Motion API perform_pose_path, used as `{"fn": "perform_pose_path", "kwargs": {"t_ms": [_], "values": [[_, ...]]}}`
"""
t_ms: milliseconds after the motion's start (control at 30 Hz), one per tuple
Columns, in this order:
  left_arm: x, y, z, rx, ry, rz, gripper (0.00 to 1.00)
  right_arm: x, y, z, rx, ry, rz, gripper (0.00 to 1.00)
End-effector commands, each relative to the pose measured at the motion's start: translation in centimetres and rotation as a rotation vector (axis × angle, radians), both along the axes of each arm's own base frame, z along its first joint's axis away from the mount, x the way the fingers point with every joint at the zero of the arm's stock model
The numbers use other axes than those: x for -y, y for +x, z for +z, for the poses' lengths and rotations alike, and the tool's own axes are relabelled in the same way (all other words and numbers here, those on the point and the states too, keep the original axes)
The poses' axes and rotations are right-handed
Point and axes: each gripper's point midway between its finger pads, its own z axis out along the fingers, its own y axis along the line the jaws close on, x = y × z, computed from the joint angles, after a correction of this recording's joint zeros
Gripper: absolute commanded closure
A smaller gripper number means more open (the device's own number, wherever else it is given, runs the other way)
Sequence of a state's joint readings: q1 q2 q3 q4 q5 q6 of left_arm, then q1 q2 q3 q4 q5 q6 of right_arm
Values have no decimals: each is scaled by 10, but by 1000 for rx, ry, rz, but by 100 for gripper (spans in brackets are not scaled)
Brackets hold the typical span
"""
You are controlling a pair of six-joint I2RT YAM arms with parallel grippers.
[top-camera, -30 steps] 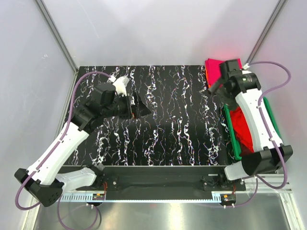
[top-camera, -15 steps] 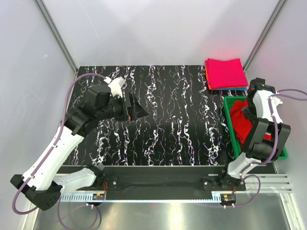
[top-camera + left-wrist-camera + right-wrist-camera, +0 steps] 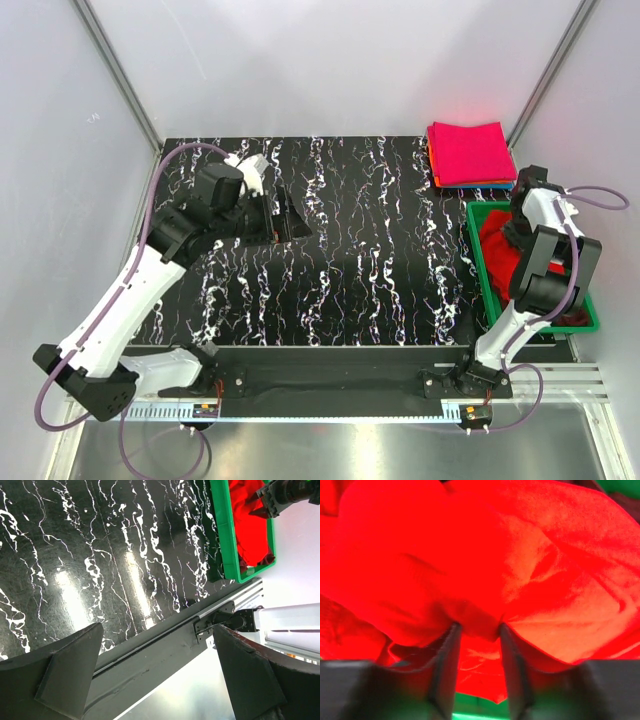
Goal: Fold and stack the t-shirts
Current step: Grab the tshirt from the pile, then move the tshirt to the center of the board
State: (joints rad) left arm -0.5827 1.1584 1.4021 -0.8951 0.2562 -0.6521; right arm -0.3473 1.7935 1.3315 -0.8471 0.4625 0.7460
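Pinching a bunched ridge of the red shirt (image 3: pixel 485 570) inside the green plastic bin (image 3: pixel 477 265), the right fingers (image 3: pixel 445 680) grip soft, light cloth that will likely sag and drape, so a shoulder seam looks the better hold. The left fingers (image 3: pixel 60 680) stand wide apart, empty, over the glossy marbled bench (image 3: pixel 360 240); a folded pink shirt (image 3: pixel 470 152) lies flat at its far right corner.

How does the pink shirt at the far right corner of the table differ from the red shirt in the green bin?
The pink shirt is folded flat and square; the red shirt is crumpled. The pink shirt tops a small stack on the table; the red shirt lies in the green bin. No gripper touches the pink shirt; the right gripper pinches the red shirt. Both are plain cloth.
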Motion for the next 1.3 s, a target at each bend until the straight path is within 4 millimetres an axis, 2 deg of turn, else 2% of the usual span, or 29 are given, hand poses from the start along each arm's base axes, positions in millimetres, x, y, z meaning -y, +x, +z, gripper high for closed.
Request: {"fn": "perform_pose_path", "kwargs": {"t_ms": [0,33,100,133,200,233,267,300,367,400,467,500,533,567,600,667,700,733,767,800,867,900,967,1000,1067,1100,1133,1200,1267], "values": [[1,10,17,51,-19,20,1,10,14,10,48,-32,-2,64],[1,11,17,54,-15,18,1,12,17,16,59,-38,0,78],[1,15,18,60,-7,26,1,15,10,28,20,-56,0,89],[1,17,16,62,-1,26,1,21,19,48,47,-81,-7,100],[3,20,12,66,-2,28,1,21,14,71,24,-89,-3,100],[3,21,10,67,-5,30,1,24,26,97,84,-104,-3,100],[5,23,5,67,-10,29,1,18,23,108,82,-80,12,100],[5,24,3,69,-11,35,1,19,36,139,160,-91,17,100],[3,31,-2,75,-3,70,1,4,44,166,213,-54,63,100],[-1,34,-5,73,6,92,1,-1,60,204,315,-69,93,100],[-8,44,-10,75,27,139,1,-38,79,238,423,3,210,100],[-15,51,-9,79,34,170,1,-54,95,279,556,19,271,100],[-24,55,-12,66,60,220,1,-92,106,295,625,107,380,100],[-31,58,-13,58,74,251,1,-111,115,309,681,148,436,100],[-43,62,-12,48,72,307,1,-131,117,342,789,174,495,100],[-60,61,-17,14,76,374,2,-198,117,374,923,378,644,100],[-73,61,-11,17,52,425,2,-224,117,369,915,454,692,100],[-80,59,-18,5,60,444,2,-254,118,383,976,526,790,100],[-87,58,-19,9,67,466,2,-303,94,398,1006,607,906,100],[-92,55,-20,12,80,481,2,-327,93,372,942,683,936,100],[-103,50,-20,16,116,513,1,-366,72,374,943,771,1021,100],[-104,49,-20,20,117,519,1,-394,60,348,860,828,1052,100],[-110,46,-17,39,118,537,1,-423,42,340,842,894,1136,100],[-111,46,-18,40,120,545,1,-440,31,313,762,925,1150,100],[-113,45,-27,24,129,552,1,-451,27,292,737,942,1133,100],[-113,45,-33,8,132,553,1,-459,21,252,649,976,1110,100],[-111,46,-37,-4,119,544,1,-476,14,248,660,1022,1156,100],[-113,45,-52,-52,117,553,2,-482,6,204,562,1030,1139,100],[-114,46,-60,-71,117,558,3,-492,1,176,509,990,1191,100]]}}
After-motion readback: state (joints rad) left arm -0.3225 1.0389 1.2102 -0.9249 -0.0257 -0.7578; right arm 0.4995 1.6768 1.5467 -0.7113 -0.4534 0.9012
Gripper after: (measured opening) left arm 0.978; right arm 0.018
